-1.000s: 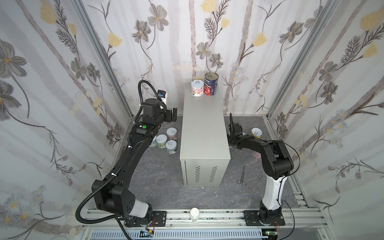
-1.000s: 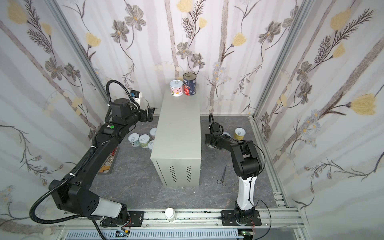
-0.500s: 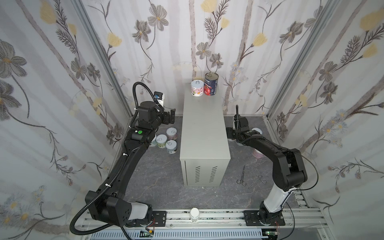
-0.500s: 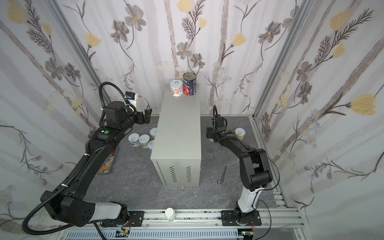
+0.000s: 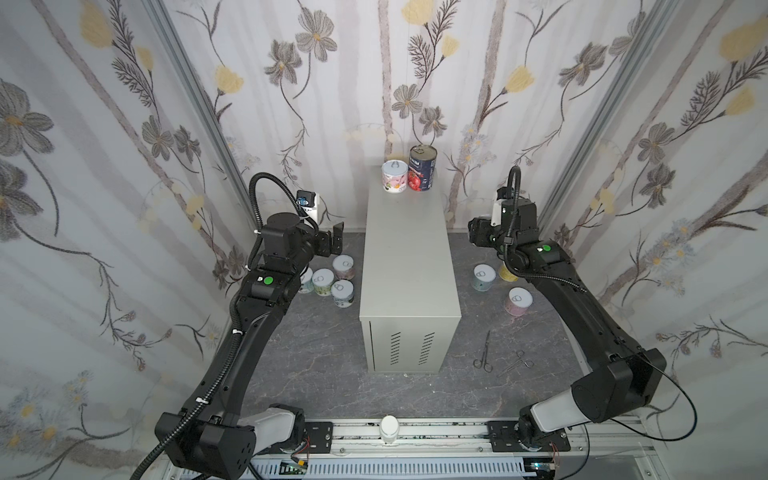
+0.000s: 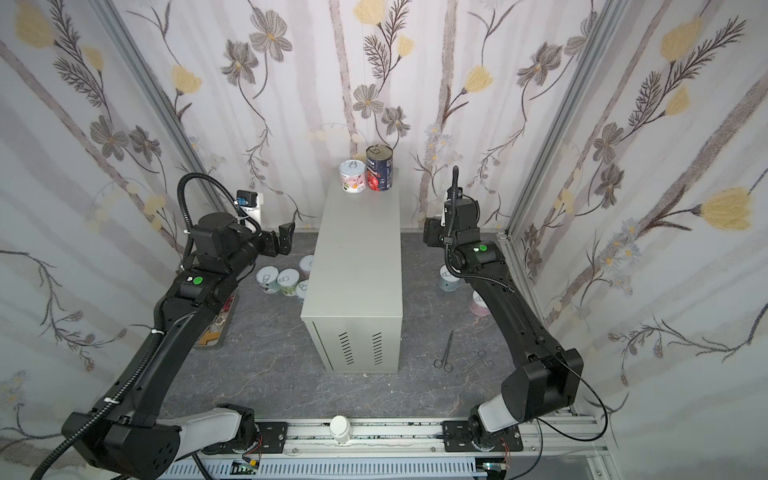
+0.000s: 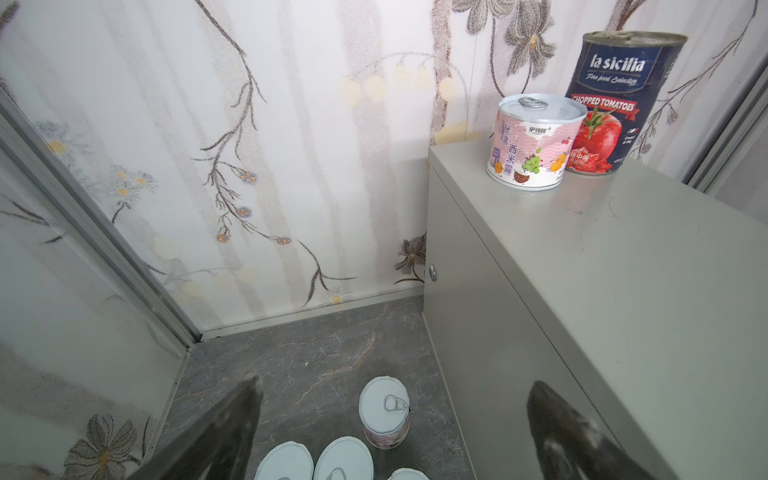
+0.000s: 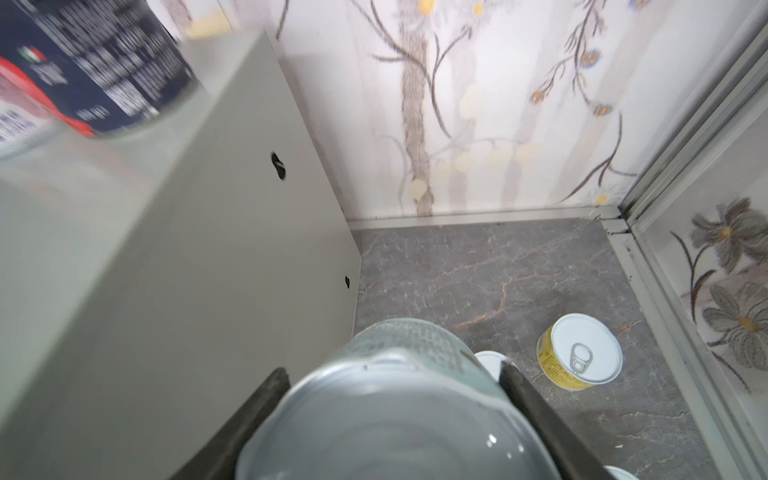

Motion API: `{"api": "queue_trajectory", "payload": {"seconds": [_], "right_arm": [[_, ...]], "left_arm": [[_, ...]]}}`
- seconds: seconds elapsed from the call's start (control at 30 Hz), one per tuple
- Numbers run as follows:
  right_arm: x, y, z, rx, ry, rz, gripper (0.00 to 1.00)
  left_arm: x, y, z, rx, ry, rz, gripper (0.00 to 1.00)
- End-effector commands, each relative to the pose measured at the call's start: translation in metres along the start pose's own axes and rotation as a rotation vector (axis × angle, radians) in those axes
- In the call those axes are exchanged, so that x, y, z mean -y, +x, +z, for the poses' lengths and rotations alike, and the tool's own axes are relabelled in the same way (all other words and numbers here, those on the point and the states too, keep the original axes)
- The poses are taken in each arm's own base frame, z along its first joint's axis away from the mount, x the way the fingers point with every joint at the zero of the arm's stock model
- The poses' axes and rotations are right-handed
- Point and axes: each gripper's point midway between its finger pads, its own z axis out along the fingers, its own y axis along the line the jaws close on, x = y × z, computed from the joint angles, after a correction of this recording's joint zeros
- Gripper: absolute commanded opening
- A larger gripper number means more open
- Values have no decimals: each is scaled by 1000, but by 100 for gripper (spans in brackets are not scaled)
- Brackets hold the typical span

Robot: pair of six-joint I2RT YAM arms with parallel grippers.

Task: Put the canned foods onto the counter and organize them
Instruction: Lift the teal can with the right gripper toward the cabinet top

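The counter [image 5: 407,257] [image 6: 357,249] stands mid-floor, with a short pink can [image 5: 394,176] [image 7: 534,143] and a taller dark blue-red can [image 5: 422,168] [image 7: 615,104] at its far end. My left gripper [image 5: 334,241] [image 7: 395,382] hangs open and empty above several short cans [image 5: 343,291] on the floor left of the counter. My right gripper [image 5: 478,232] [image 8: 390,370] is raised beside the counter's right wall, shut on a pale-green can [image 8: 399,415] whose base faces the wrist camera. A teal can [image 5: 484,277], a yellow can [image 8: 579,351] and a pink can [image 5: 519,301] stand on the floor at the right.
Scissors [image 5: 484,353] and forceps [image 5: 517,361] lie on the dark marbled floor right of the counter's vented end. A flat tray [image 6: 218,324] lies under the left arm. Floral walls close in on three sides.
The right arm has lifted its can from near the floor up alongside the counter. The left gripper has drawn back a little to the left, staying open.
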Motion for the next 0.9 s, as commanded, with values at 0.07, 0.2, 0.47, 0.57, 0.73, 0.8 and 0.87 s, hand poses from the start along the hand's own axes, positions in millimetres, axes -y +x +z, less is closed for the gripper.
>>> {"api": "queue_trajectory", "payload": {"seconds": [0.07,0.2,0.47,0.57,0.73,0.8,0.87], "right_arm": [[-21,-40,-39,66,-16,-55,43],[-44,-59,-59,95,-41,-87,43],[-93,-74,-78,123,-115,-130,43],[-111,-68,-73,101,-134,-152,43],[-134,-58,-65,77,-174,-170,44],[-140,-55,-61,68,-182,-173,44],[-143,-53,-56,62,-188,-175,44]], "left_arm": [[1,-4,-9,31,15,-12,100],[0,17,-14,-3,7,-6,100],[-1,15,-34,29,-5,6,100],[-1,12,-38,44,-2,9,100],[1,13,-41,53,9,5,100],[2,13,-42,57,13,4,100],[2,12,-44,60,15,4,100]]}}
